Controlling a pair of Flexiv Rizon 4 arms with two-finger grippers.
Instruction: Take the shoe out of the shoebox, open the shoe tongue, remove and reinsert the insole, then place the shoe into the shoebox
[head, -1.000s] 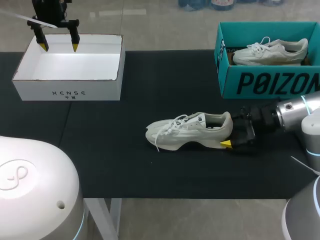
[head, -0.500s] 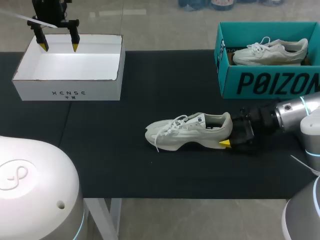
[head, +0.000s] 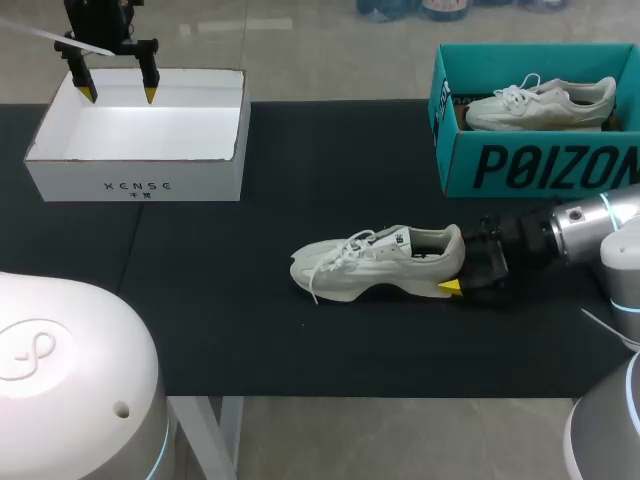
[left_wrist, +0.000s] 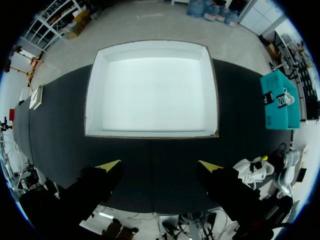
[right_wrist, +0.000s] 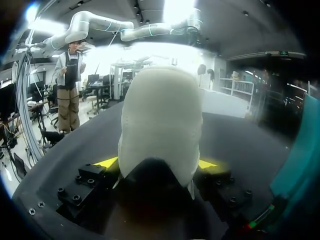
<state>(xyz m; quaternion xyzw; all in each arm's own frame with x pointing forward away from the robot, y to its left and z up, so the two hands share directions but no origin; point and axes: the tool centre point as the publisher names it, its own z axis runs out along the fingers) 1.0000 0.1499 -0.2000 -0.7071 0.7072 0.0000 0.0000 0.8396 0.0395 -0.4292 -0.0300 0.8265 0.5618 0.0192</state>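
Observation:
A white sneaker (head: 380, 262) sits upright on the black table mat, toe to the left, laces loose. My right gripper (head: 458, 268) comes in from the right and is shut on the shoe's heel. In the right wrist view the heel (right_wrist: 160, 120) fills the gap between the two yellow fingertips (right_wrist: 109, 162), which press on it from both sides. My left gripper (head: 119, 94) hangs open above the near edge of the empty white box (head: 140, 155). From the left wrist that box (left_wrist: 150, 131) lies ahead of the open left gripper (left_wrist: 160, 165).
A teal shoebox (head: 540, 160) at the back right holds a second white sneaker (head: 540, 103). It stands just behind my right arm, and its side (right_wrist: 300, 150) shows beside the right gripper. The white box occupies the back left corner.
The right gripper's fingers closed in on the heel. The left arm has not moved.

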